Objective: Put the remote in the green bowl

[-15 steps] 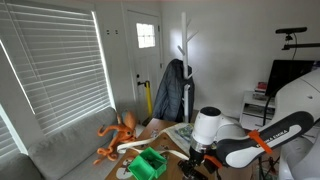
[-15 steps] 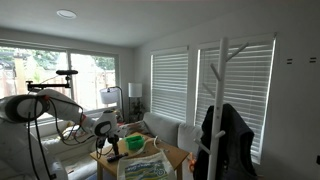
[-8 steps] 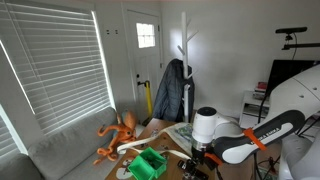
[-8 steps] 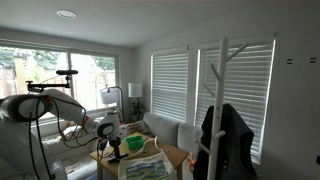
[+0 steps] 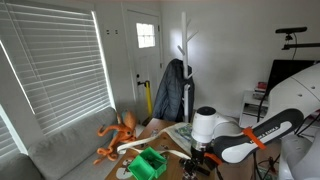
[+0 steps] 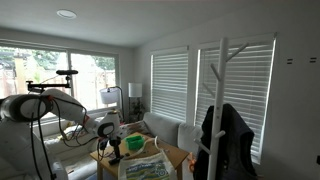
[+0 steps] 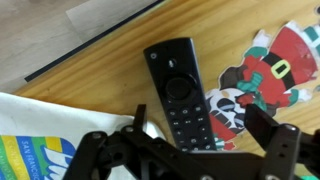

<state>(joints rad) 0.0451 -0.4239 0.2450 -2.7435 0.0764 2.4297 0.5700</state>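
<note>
In an exterior view, the orange octopus toy (image 5: 118, 135) sits furthest left. The green bowl (image 5: 150, 163) is just right of it, empty as far as I can see. My end effector (image 5: 197, 160) hangs low over the tabletop (image 5: 172, 130), near the bowl's right side. Over the last second my arm has edged in a little and then stopped; for the last half second I see almost no movement. I judge that the approach is over and I am settled for the grasp.

In the wrist view, a white printed tote bag (image 7: 30, 140) with blue and yellow marks lies at the lower left on the bare wood. My left finger (image 7: 100, 150) stands over its edge. The remote (image 7: 183, 95) lies flat in the middle with its buttons up. Its long axis runs away from me with a slight tilt. Its near end passes between my fingers, and its right edge overlaps a Santa picture (image 7: 275, 60). My end effector is spread wide, with one finger on each side of the remote and neither touching it. It holds nothing yet.

The remote is therefore on the tabletop, not yet lifted and well short of the bowl. What is left, I think, is a short descent, a squeeze across the narrow body, then a lift and a carry left to the bowl. The body is slim and smooth, so a shallow pinch could let it slip or swivel.
</note>
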